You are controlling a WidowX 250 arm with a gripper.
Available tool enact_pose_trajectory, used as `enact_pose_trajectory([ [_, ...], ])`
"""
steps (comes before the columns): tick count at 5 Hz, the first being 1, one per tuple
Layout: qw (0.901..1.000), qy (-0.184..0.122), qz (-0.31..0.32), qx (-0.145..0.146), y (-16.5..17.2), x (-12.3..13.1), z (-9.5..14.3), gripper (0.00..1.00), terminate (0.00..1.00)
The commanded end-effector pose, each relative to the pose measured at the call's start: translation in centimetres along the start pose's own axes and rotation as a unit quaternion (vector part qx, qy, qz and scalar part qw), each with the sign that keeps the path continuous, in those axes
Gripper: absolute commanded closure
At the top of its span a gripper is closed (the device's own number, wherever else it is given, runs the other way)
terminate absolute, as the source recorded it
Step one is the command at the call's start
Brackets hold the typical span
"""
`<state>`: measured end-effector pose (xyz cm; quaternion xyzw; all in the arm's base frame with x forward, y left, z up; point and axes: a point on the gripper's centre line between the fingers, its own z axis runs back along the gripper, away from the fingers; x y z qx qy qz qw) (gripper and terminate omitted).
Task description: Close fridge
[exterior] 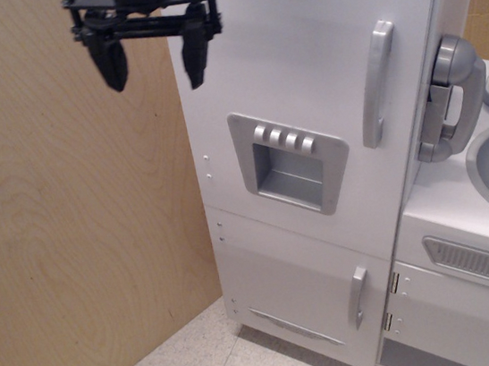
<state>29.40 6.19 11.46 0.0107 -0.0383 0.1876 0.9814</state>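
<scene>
The black two-fingered tool (152, 66) hangs with its fingers spread apart and nothing between them, up beside the top left corner of the tall white toy-kitchen fridge (308, 120), one finger in front of the plywood wall panel (68, 215) and the other right at the fridge's left edge. The fridge stands upright between that wood panel on its left and the white sink counter (482, 206) on its right, its long axis vertical, top to floor. Its big upper door faces out toward the camera and slightly to the left, the long grey vertical handle (377, 84) running parallel to that axis near the door's right side, with the grey recessed dispenser panel (289, 162) and its four buttons below and left of the handle. The door looks flush with the body, or very nearly so; from this angle a thin gap at the handle side cannot be ruled out. The risks now: if the door is not fully seated, a tool parked off the hinge-side corner has no leverage to press it home, and a push there would likely do little. A sideways sweep could clip the fridge's left edge with the near finger and nudge the whole light toy unit. A push lower down could land on the shorter lower door (303, 288) instead, which is not the target.
</scene>
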Motion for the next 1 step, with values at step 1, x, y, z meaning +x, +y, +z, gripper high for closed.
enact_pose_trajectory([
  [1, 0.9996, -0.027, 0.0, -0.004, 0.55, 0.64, 1.96, 0.0, 1.0],
])
